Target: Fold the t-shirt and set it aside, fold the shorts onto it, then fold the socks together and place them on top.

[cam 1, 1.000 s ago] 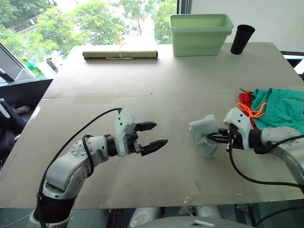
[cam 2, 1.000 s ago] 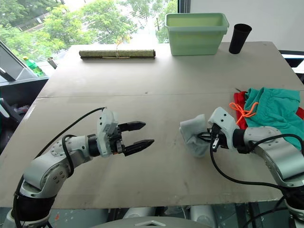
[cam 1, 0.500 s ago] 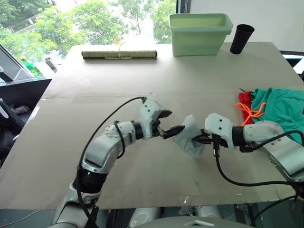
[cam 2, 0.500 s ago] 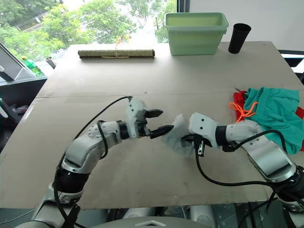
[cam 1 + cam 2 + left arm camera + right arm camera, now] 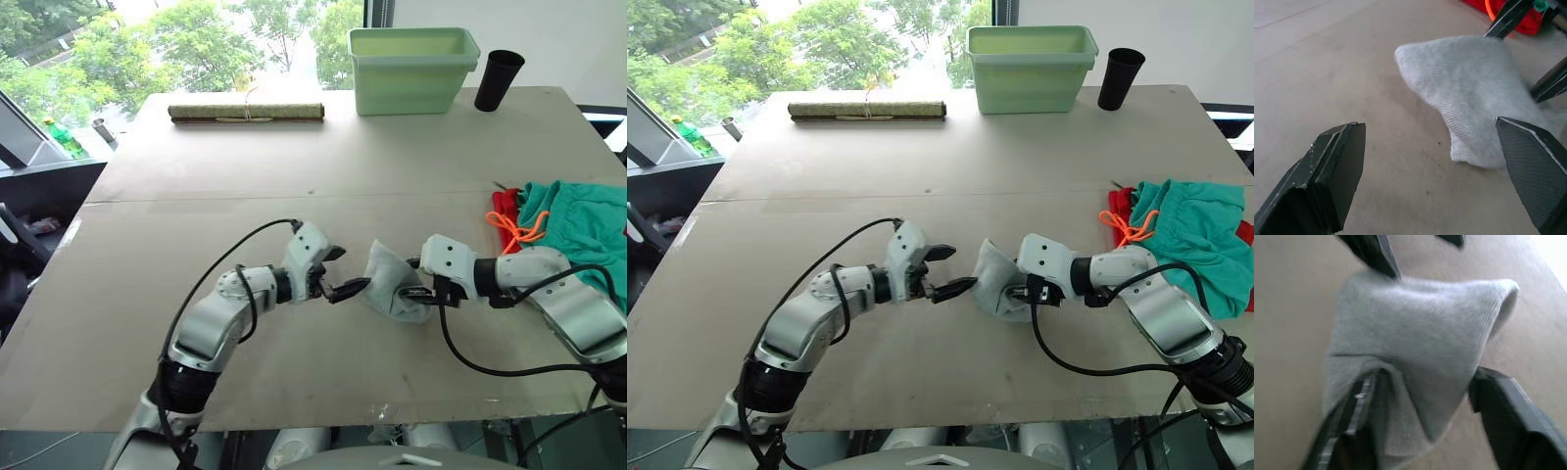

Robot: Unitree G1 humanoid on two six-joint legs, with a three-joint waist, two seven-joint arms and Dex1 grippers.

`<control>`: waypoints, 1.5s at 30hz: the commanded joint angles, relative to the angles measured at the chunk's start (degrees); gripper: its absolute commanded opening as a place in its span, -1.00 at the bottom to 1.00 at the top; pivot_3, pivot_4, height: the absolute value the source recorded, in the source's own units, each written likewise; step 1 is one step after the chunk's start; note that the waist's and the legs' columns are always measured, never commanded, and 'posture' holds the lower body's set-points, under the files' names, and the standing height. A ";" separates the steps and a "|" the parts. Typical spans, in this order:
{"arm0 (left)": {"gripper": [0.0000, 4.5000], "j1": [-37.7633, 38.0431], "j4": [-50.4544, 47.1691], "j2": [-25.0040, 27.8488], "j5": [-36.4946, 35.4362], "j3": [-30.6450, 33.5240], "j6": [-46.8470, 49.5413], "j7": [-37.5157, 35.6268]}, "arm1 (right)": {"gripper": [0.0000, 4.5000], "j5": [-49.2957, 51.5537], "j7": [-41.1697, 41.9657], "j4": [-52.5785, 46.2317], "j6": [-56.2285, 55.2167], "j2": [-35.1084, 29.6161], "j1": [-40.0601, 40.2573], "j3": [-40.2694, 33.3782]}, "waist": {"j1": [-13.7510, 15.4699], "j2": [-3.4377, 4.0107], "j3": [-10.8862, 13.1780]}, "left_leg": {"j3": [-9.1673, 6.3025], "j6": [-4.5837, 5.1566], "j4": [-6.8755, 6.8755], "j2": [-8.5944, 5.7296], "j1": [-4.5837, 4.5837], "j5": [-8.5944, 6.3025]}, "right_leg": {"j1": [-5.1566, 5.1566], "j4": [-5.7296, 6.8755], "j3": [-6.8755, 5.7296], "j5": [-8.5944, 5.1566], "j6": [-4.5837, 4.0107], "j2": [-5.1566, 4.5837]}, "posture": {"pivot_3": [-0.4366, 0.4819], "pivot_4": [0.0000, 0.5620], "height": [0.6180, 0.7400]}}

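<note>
The pale grey socks (image 5: 390, 282) lie bunched on the table's middle. My left gripper (image 5: 345, 271) is open just left of them, and in the left wrist view the socks (image 5: 1469, 88) sit beyond its spread fingertips. My right gripper (image 5: 1425, 377) stands open on the bundle's right side, with the knit fabric slumped between its two fingers (image 5: 1349, 416). At the table's right edge the teal-green shorts (image 5: 578, 223), with an orange cord (image 5: 517, 231), lie on top of the red t-shirt (image 5: 504, 208), which shows as a strip beside them.
A pale green bin (image 5: 411, 69) and a black cup (image 5: 498, 80) stand at the far edge of the table. A rolled mat (image 5: 247, 113) lies at the far left. Black cables trail from both arms over the near part of the table.
The right gripper carried the socks leftward, then its jaws opened and the bundle sank onto the table. The left gripper moved right to the socks' left side.
</note>
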 commanded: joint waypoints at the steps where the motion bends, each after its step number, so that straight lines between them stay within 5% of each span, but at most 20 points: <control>1: 1.00 -0.55 -5.17 1.57 -8.65 3.87 6.30 -3.97 | 0.99 -0.80 -0.07 -0.42 -2.93 0.93 -0.62 -1.23 | 0.02 0.00 0.00 | 0.00 0.00 0.01 0.00 0.00 0.00 | 0.00 0.00 -0.01 0.00 0.00 0.00 | -0.05 -0.47 1.00; 8: 1.00 -3.36 -6.23 0.11 -7.89 -1.30 13.43 0.15 | 0.99 3.45 0.63 -3.52 4.02 0.72 -0.27 -5.27 | 0.18 -0.01 0.00 | -0.06 0.00 0.06 -0.02 -0.06 0.00 | 0.02 0.00 -0.07 0.00 0.01 -0.02 | -0.05 -0.47 1.00; 14: 1.00 -4.95 -6.40 1.10 -2.46 -6.40 9.80 -0.13 | 0.99 1.30 -0.91 -4.98 5.04 -0.86 1.58 -4.83 | -0.01 -0.01 0.00 | -0.10 0.00 0.06 0.00 -0.09 0.00 | 0.00 0.02 -0.10 0.01 0.01 0.01 | -0.05 -0.47 1.00; 24: 1.00 -5.98 -7.72 4.01 -3.87 -4.29 6.83 -5.02 | 0.99 -1.71 -5.33 -4.15 7.70 1.51 3.07 -3.42 | 0.08 -0.01 0.00 | -0.08 0.00 0.07 -0.01 -0.09 0.00 | 0.00 0.01 -0.08 0.01 0.01 -0.01 | -0.05 -0.47 1.00; 37: 1.00 -9.07 -0.14 -3.37 -2.14 -10.59 15.73 -1.57 | 0.99 -3.44 -6.97 -5.76 8.35 2.70 3.67 -2.37 | -0.01 -0.02 -0.01 | -0.09 0.00 0.11 -0.02 -0.09 0.00 | 0.01 0.05 -0.09 0.01 0.02 0.00 | -0.05 -0.47 1.00; 45: 1.00 -10.47 3.60 -7.37 -8.02 -4.38 26.99 0.49 | 0.99 -3.52 -7.98 -8.18 9.33 2.11 6.13 -3.55 | 0.09 -0.04 -0.04 | -0.12 0.00 0.14 -0.03 -0.08 0.00 | 0.02 0.06 -0.13 0.01 0.03 -0.01 | -0.05 -0.47 1.00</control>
